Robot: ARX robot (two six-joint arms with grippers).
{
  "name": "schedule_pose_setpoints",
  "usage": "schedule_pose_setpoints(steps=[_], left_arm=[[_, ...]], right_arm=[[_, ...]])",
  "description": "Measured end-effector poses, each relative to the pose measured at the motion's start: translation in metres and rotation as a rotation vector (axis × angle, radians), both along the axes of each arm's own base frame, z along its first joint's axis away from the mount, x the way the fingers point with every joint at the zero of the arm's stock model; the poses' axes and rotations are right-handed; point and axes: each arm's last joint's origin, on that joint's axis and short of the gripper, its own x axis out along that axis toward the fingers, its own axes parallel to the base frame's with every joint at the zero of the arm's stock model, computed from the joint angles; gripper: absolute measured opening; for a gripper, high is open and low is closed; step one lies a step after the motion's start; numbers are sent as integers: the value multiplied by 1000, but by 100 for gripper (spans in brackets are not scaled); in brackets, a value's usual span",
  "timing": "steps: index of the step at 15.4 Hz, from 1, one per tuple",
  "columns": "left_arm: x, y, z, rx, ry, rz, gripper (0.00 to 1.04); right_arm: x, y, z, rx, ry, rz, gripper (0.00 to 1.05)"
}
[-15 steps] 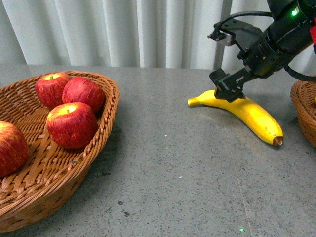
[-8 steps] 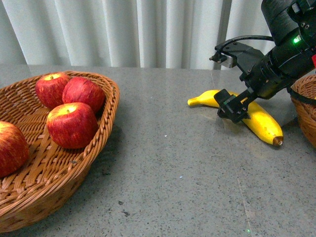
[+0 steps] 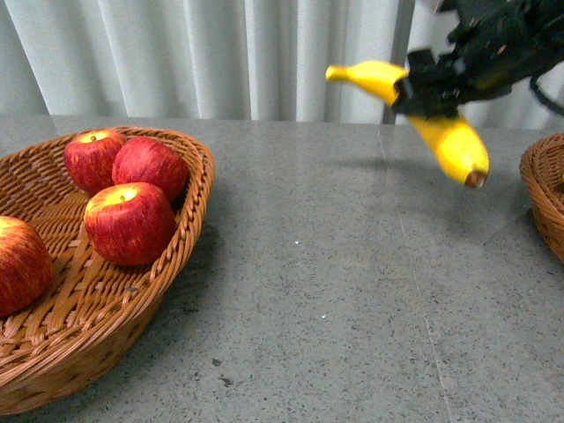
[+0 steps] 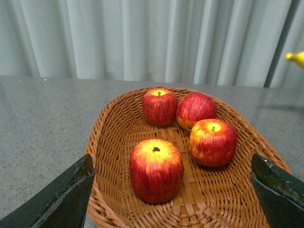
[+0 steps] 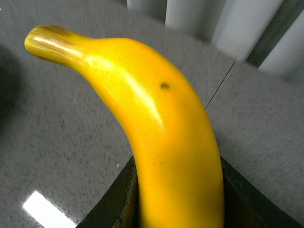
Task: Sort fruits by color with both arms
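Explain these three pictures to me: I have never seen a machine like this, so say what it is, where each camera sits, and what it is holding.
This is a robot with two arms ending in grippers. The front view looks out from its body: the right gripper holds a banana in the air above the grey table. A wicker basket holds four red apples; another basket shows at the right edge. The right wrist view shows that banana clamped up close. The left wrist view looks down on the apples, its gripper open.
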Motion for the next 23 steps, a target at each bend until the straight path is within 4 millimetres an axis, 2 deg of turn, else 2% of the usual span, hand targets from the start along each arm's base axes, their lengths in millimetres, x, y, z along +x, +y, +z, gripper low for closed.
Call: schedule_pose_setpoints(steps=[2,4,8,11,14,16,19,21,23], left_arm=[[0,0,0,0,0,0,98],[0,0,0,0,0,0,98],[0,0,0,0,0,0,98],[0,0,0,0,0,0,98],[0,0,0,0,0,0,98],[0,0,0,0,0,0,98],[0,0,0,0,0,0,98],[0,0,0,0,0,0,98],[0,0,0,0,0,0,98]], right_arm=[[-14,-28,35,128,-93,-28,37],[-32,-68,51,178,-145,-86,37],[-74,-140,34,132,-147,-219,37],[-102,-168,27,-4,-168,-278,37],[-118,-182,6,-125,-85,-292,37],[-123,-186,0,-176,-37,-274,41],[-128,-188,5,-185,-39,-269,76],[-131,-184,20,-148,-104,-266,99],[-136,-173,40,-74,-188,-249,98]])
